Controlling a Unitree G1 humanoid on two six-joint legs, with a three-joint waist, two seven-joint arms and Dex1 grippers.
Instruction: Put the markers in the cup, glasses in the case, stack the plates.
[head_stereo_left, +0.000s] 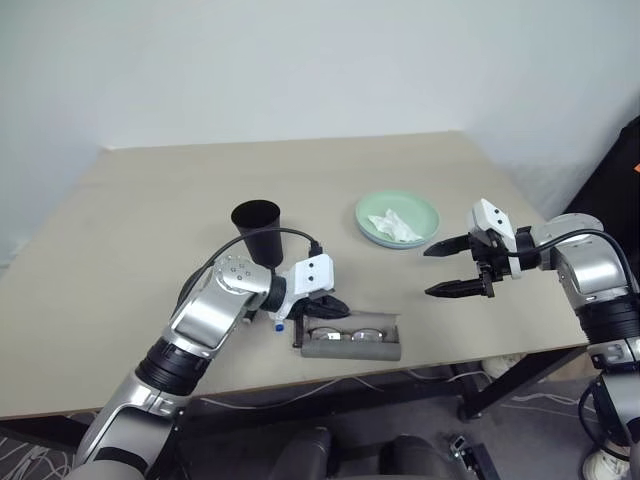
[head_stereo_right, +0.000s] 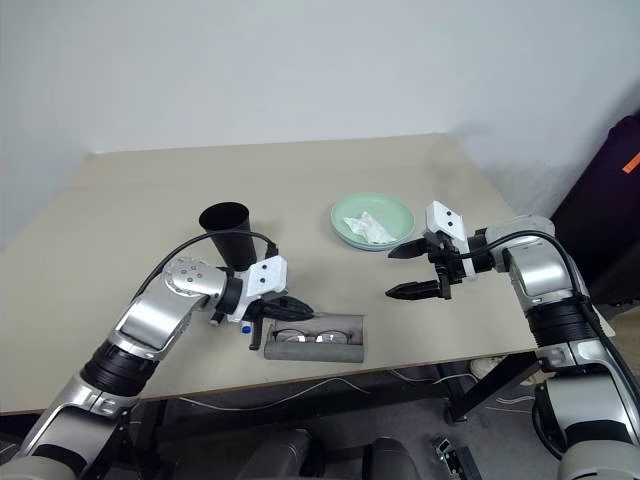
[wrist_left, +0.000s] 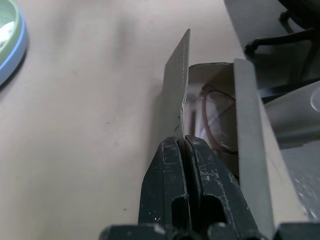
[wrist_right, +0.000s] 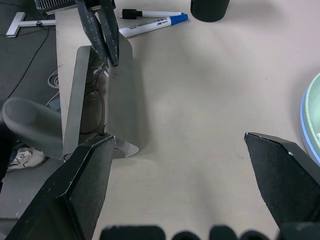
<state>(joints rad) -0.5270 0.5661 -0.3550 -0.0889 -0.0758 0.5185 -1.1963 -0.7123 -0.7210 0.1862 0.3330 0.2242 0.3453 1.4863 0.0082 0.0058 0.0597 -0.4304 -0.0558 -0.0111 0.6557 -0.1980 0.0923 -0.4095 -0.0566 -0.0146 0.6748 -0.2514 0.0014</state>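
Observation:
The grey case (head_stereo_left: 352, 347) lies near the table's front edge with the glasses (wrist_left: 218, 116) inside it. My left gripper (wrist_left: 184, 145) is shut on the edge of the case's lid (wrist_left: 177, 85), which stands upright. The black cup (head_stereo_left: 258, 232) stands upright just behind my left wrist. Two markers lie side by side near the cup, one with a black cap (wrist_right: 150, 13) and one blue (wrist_right: 156, 25). The mint green plate (head_stereo_left: 420, 213) sits on the light blue plate (wrist_left: 18, 54), whose rim shows beneath it. My right gripper (head_stereo_left: 447, 268) hovers open to the right of the case, in front of the plates.
A crumpled white tissue (head_stereo_left: 394, 227) lies in the green plate. The table's front edge (head_stereo_left: 300, 385) runs just below the case, with cables and a dark chair beneath it. Bare tabletop stretches to the left and behind the cup.

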